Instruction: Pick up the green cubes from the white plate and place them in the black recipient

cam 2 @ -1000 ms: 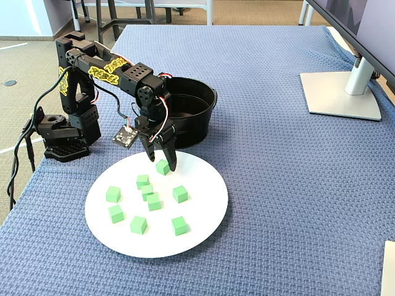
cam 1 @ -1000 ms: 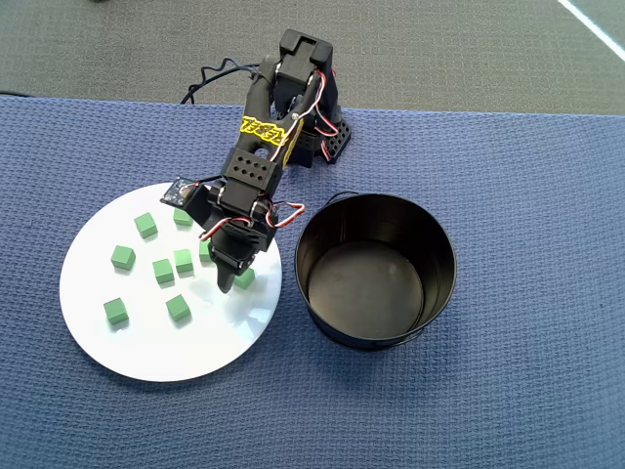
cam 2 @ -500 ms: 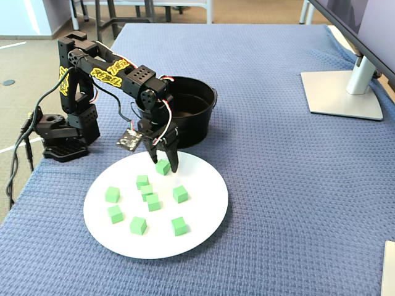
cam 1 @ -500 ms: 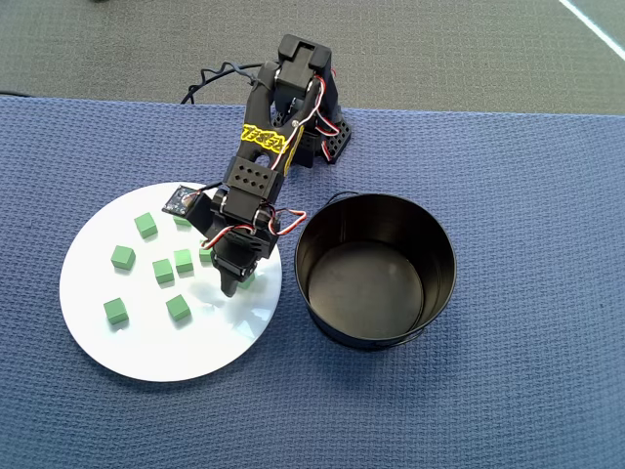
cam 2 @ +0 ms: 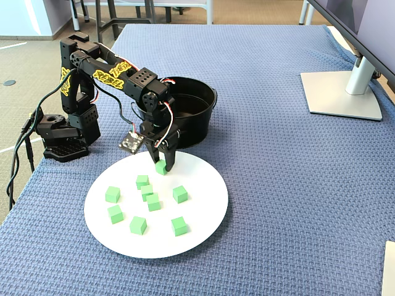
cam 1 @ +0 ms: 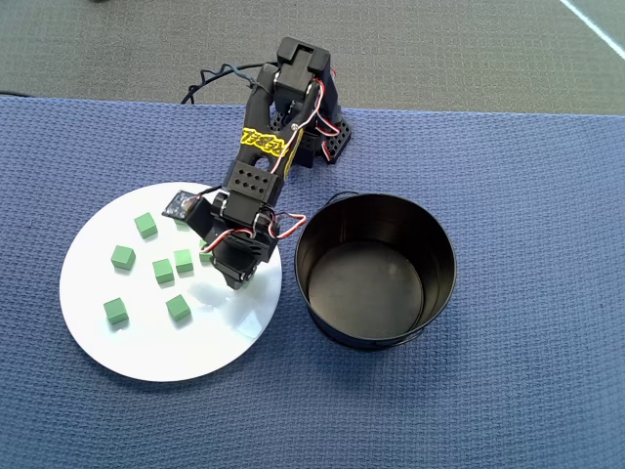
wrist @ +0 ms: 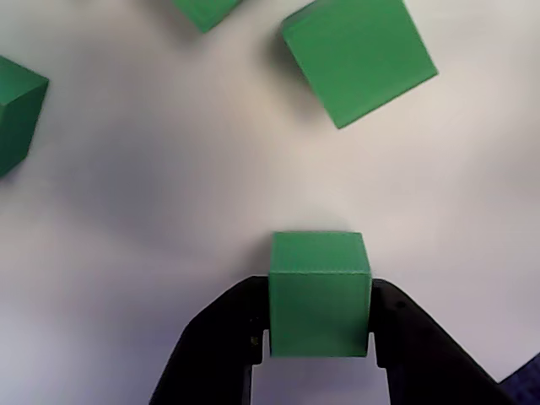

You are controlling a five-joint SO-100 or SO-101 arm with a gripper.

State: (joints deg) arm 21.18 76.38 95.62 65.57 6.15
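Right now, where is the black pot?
In the overhead view the black pot stands on the blue cloth, right of the white plate.

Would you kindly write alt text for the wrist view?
The gripper clamps a green cube between its two black fingers, just above the white plate. Three more green cubes lie farther off on the plate.

I see the white plate [cam 2: 203, 213], round and glossy, lying flat on the blue cloth just beside the black recipient [cam 2: 197, 117], a tall-walled round pot standing upright with a shiny dark inside. Small matte green cubes [cam 2: 148, 203] sit scattered and apart on the plate; one cube [wrist: 320, 293] near the plate's pot-side edge is pinched between the gripper [wrist: 316, 337] fingers.
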